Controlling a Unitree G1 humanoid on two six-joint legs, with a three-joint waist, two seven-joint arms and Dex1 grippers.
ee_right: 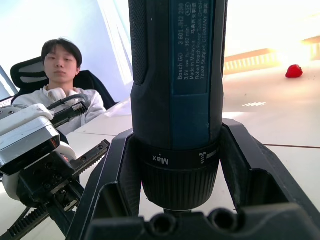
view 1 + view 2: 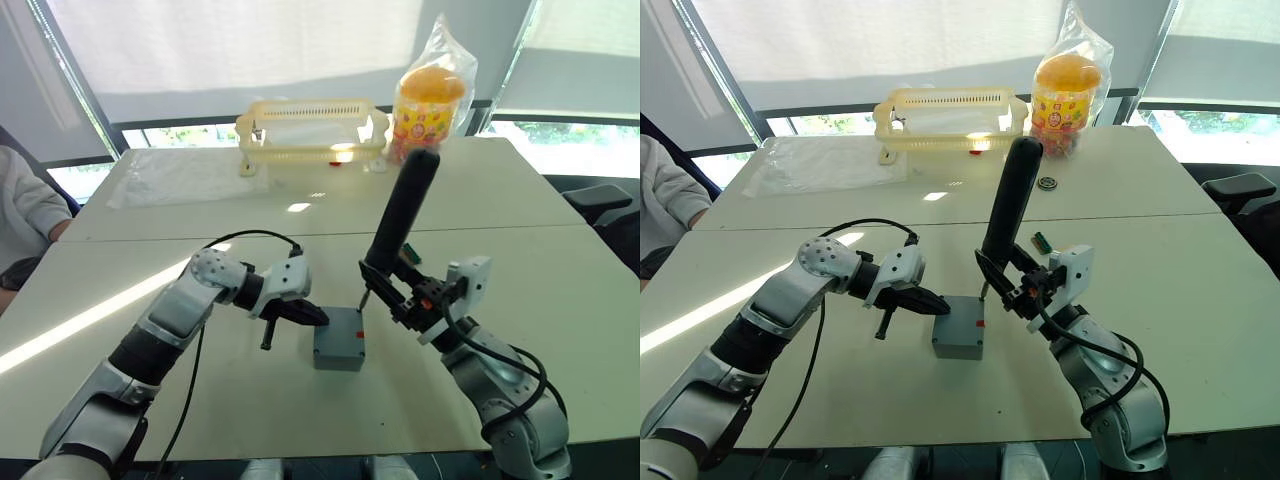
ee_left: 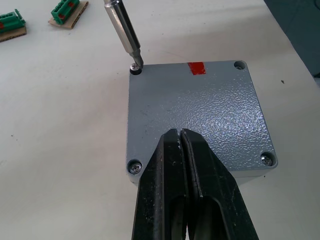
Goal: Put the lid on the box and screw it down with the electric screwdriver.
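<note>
The blue-grey box (image 2: 335, 358) stands on the white table between my arms, and the lid (image 3: 200, 112) lies flat on top of it with screws in its corners. My right gripper (image 2: 396, 292) is shut on the electric screwdriver (image 2: 402, 210), a long black tool held nearly upright. Its metal bit (image 3: 125, 32) rests in the screw at the lid's far right corner, next to a red mark (image 3: 196, 68). My left gripper (image 3: 180, 134) is shut with nothing between its fingers, its tips over the lid's left edge.
A yellow plastic basket (image 2: 312, 130) and a bagged snack jar (image 2: 430, 100) stand at the table's far side. Green connector blocks (image 3: 65, 10) lie beyond the box. A person (image 2: 25, 215) sits at the table's left edge.
</note>
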